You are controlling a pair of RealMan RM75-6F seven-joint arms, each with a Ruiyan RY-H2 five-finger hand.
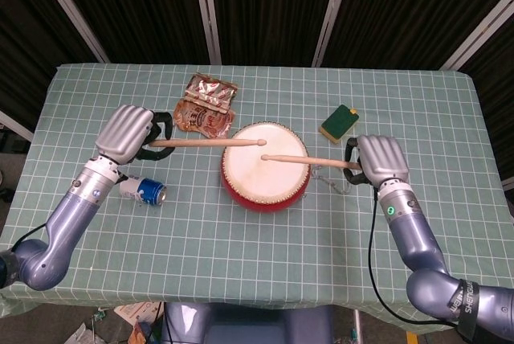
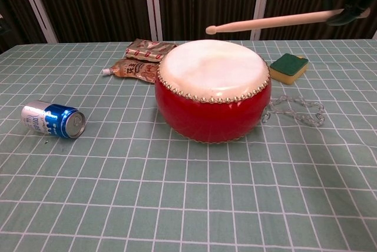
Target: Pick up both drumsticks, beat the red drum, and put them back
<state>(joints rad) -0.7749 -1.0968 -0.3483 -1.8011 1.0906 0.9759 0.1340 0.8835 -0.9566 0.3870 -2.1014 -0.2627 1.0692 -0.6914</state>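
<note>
Holding drumsticks [image 1: 207, 142] above red drum [image 1: 265, 165]

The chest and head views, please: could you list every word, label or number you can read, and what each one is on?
"SHENG...", partly cut off: grey band on the right forearm, head view.
Blue can: blue print on the silver end, too blurred to read.
Two brown pouches: red and white print, too small to read.
Red drum, sponge, drumsticks: no text seen.

A table [image 1: 418, 111] covered by a green checked cloth is seen. The red drum [image 1: 265, 167] is set at its middle. A blue can [image 1: 144, 191] lies at left, foil pouches [image 1: 205, 107] behind and left of the drum, a sponge [image 1: 339, 122] far right, a chain [image 2: 297, 110] just right of the drum.
</note>
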